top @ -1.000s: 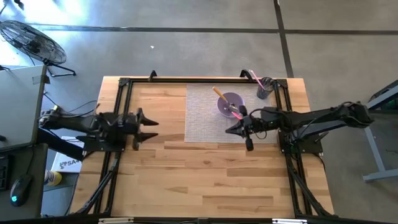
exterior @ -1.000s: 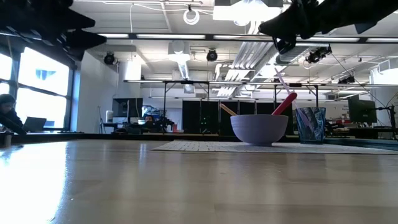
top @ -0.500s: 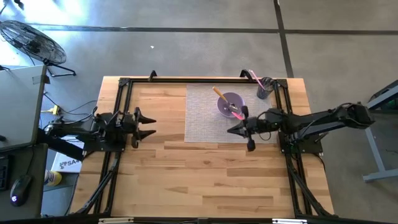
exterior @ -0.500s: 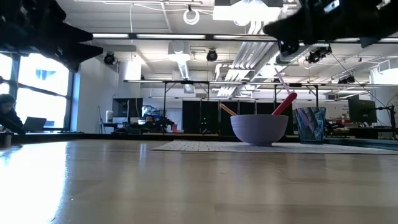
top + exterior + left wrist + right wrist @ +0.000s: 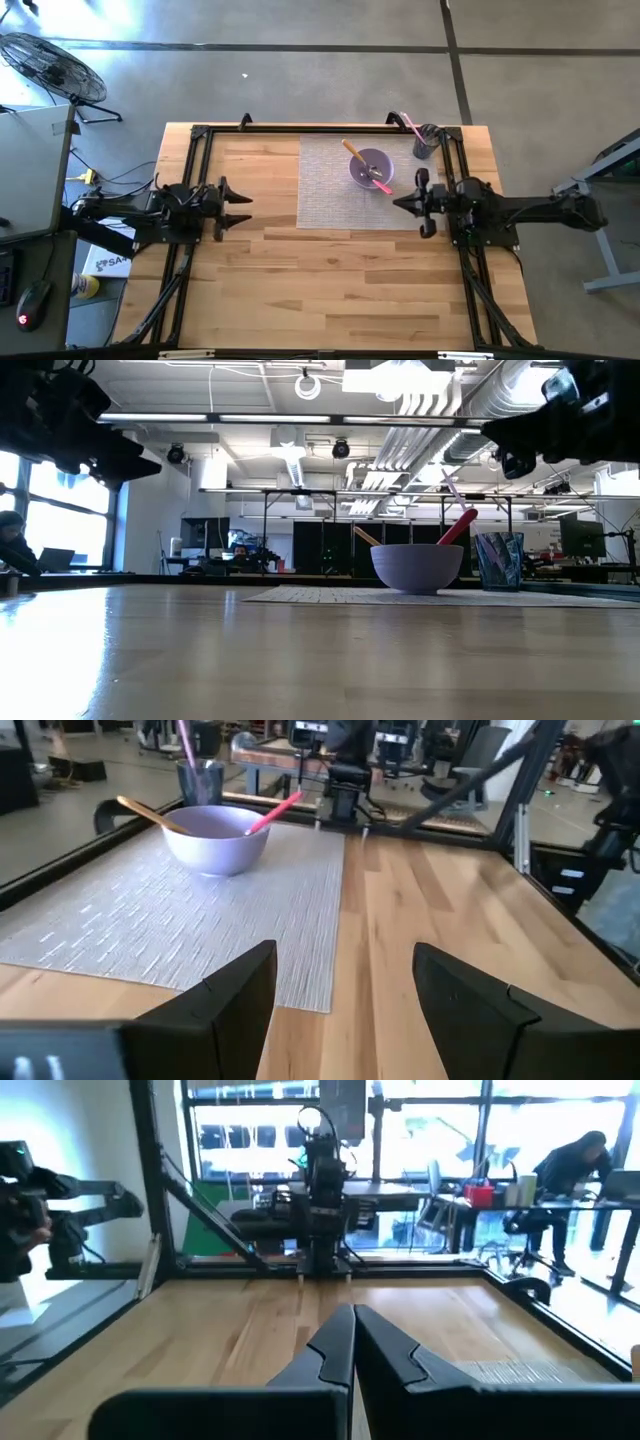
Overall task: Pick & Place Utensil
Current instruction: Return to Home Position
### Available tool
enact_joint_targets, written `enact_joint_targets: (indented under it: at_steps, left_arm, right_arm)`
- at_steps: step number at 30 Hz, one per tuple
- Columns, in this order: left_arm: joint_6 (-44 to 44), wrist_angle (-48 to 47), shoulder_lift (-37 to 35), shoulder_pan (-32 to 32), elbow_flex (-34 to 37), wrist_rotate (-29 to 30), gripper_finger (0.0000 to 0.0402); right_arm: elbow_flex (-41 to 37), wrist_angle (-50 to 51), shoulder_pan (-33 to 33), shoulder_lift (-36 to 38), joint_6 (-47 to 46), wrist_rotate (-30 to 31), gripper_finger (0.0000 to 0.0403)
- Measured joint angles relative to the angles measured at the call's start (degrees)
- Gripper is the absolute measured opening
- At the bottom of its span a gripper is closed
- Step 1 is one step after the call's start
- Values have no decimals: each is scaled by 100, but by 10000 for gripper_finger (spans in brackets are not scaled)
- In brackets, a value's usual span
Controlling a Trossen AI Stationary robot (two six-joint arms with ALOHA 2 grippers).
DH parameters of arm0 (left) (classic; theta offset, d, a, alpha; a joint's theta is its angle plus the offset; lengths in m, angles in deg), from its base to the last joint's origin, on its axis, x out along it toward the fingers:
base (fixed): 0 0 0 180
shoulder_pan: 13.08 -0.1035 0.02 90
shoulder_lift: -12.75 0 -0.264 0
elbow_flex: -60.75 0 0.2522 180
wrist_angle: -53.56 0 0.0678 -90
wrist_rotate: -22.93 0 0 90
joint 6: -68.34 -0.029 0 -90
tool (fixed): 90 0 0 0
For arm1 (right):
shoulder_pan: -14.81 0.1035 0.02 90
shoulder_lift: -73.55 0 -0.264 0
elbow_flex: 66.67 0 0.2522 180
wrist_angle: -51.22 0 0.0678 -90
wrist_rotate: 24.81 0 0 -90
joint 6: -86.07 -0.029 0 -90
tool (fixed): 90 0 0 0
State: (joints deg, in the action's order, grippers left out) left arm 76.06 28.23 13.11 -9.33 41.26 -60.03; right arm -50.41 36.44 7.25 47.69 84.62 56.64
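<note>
Light wood tabletop (image 5: 330, 290) in an open workshop with a concrete floor; a fan (image 5: 50, 65) stands on the floor off the far left corner. A grey mat (image 5: 320, 195) lies on the far right part of the tabletop. A purple bowl (image 5: 355, 172) sits on the mat near its far edge. The light brown spoon (image 5: 351, 150) and the dark pink fork (image 5: 381, 184) both stand in the bowl, handles leaning out over the rim to opposite sides. A dark cup (image 5: 427, 145) holding a light pink utensil (image 5: 408, 124) stands on the mat's far right corner.

The right end effector (image 5: 399, 204) is clenched on nothing, fingers pressed together. It hangs well above the tabletop over the mat's right part. The bowl is near it, a little farther back and apart from it.

The left end effector (image 5: 244, 198) is released, fingers spread and empty. It is raised over the left side of the tabletop and points toward the mat, well apart from the bowl.
</note>
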Motion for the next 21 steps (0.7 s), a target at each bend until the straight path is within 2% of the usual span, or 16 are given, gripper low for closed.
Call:
enact_joint_targets:
  at_steps: [3, 6, 15, 18, 21]
  left_arm:
    - [2, -48, -1, 0, -10, 141, 231]
    - [10, -46, 13, 0, -10, 171, 231]
    - [-72, -51, 13, 0, -10, 198, 231]
    - [-135, -57, 13, 0, -12, 408, 231]
    - [-147, -57, 13, 0, -14, 556, 231]
  right_arm:
    - [-191, 407, -80, 537, -42, -237, 1]
    - [-194, 961, -88, 854, -284, -159, 2]
    - [-194, 1186, -55, 947, -509, -63, 8]
    - [-194, 1254, -53, 943, -311, 172, 8]
    - [-194, 1356, -53, 937, 209, 661, 5]
